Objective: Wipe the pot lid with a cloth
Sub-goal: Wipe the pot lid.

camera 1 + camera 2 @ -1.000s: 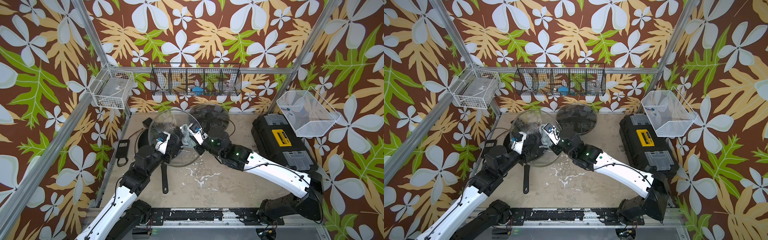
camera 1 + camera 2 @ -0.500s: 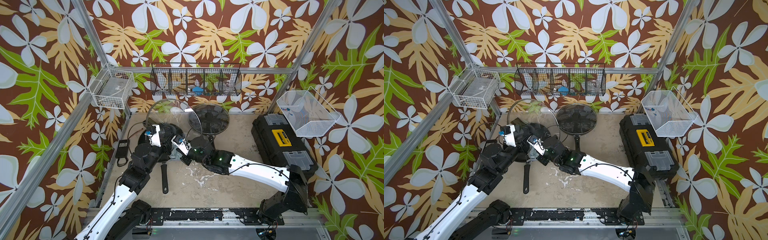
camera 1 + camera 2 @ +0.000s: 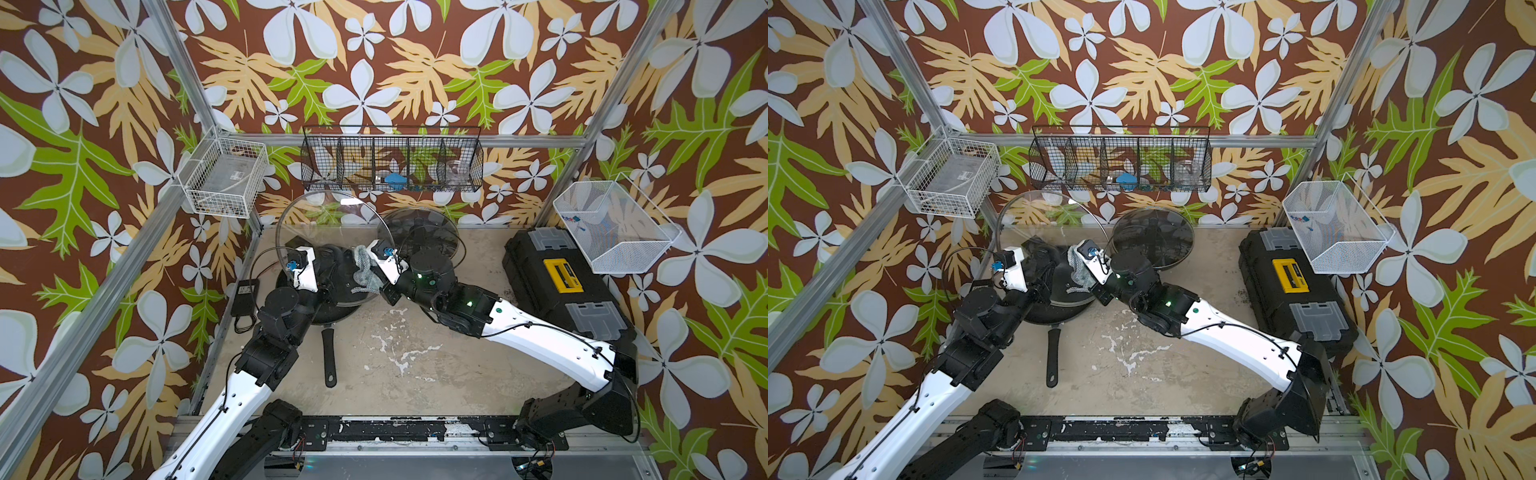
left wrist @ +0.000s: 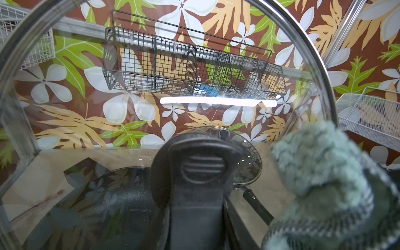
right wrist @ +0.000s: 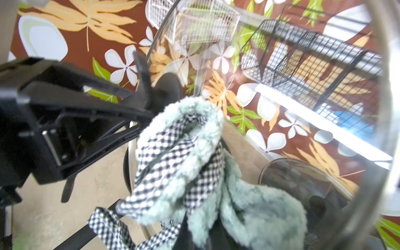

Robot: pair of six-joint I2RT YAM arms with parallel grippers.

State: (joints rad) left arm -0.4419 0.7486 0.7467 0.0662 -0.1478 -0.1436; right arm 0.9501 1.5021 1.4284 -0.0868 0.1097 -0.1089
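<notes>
The pot lid [image 3: 332, 220] is clear glass with a metal rim, and it stands almost upright above a black pan. My left gripper [image 3: 332, 266] is shut on the lid's black knob [image 4: 201, 164], which fills the middle of the left wrist view. The cloth [image 3: 362, 254] is pale grey-teal with a checked trim, and it is bunched in my shut right gripper [image 3: 372, 278]. It presses on the lid near its right rim. Both top views show the lid [image 3: 1054, 220] and cloth [image 3: 1079, 270]. The right wrist view shows the cloth [image 5: 184, 151] against the glass [image 5: 303, 108]. The cloth hides the right fingertips.
A black frying pan [image 3: 332, 309] sits under the lid, its handle [image 3: 329, 357] pointing to the front. A second glass lid [image 3: 419, 237] lies behind the right wrist. A black toolbox [image 3: 561, 286] stands on the right and a power adapter [image 3: 244, 296] on the left. Wire baskets [image 3: 390, 160] hang on the walls.
The left gripper has tipped the lid up from a low tilt to nearly upright. The right gripper dipped left and low with the cloth, then came back up to the lid's right side.
</notes>
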